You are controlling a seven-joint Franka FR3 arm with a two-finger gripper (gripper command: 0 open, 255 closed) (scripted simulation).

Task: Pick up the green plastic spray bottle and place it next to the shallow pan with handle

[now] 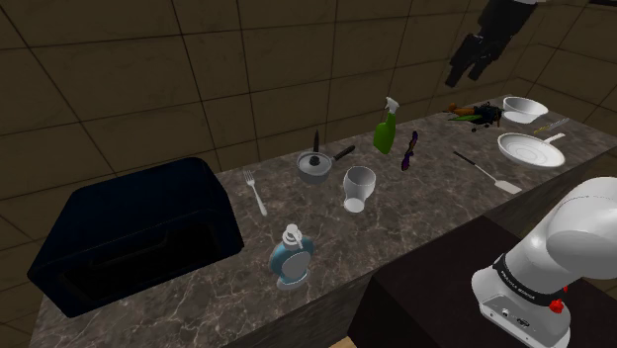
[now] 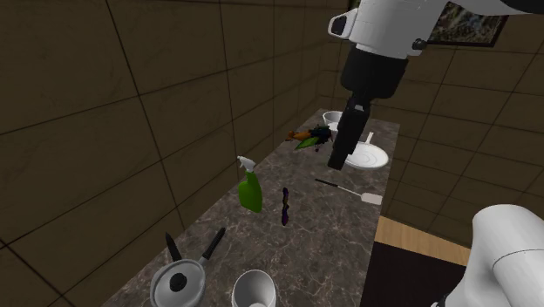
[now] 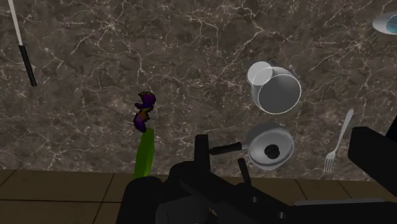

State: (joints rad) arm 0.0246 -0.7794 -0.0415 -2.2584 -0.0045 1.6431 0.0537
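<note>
shoulder view: green spray bottle (image 1: pixel 386 130) upright on counter (image 1: pixel 425 213) by the wall, long axis vertical, below the raised gripper (image 1: pixel 465 73) toward the shoulder view's left, gripper spread cannot be told; shallow white pan (image 1: pixel 531 149) well apart rightward.

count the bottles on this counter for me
2. A green trigger spray bottle stands near the wall beside a purple object; a blue rounded pump bottle at the front edge of the dark marbled counter, near the black oven. None seems hidden.
</note>
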